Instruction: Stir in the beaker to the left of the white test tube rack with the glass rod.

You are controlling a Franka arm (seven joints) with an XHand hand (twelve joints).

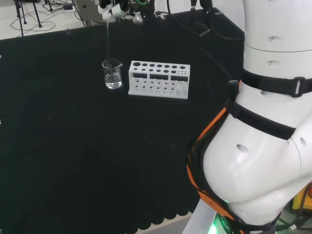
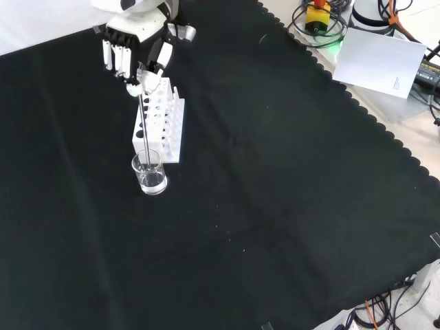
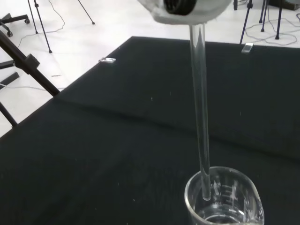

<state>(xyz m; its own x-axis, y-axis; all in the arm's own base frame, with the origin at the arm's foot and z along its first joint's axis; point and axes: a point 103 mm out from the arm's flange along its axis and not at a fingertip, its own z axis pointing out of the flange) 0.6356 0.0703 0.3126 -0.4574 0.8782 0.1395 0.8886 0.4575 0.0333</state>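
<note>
Hand pinching glass rod, tip already in the beaker left of rack. Stir in small circles, staying off the walls.

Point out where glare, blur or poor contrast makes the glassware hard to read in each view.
Head view: the glass rod is a faint streak against black cloth; the beaker shows mainly by rim highlights. Front view: rod and beaker stand out against the white rack. Wrist view: the hand is blurred, the beaker's markings fairly clear.
</note>
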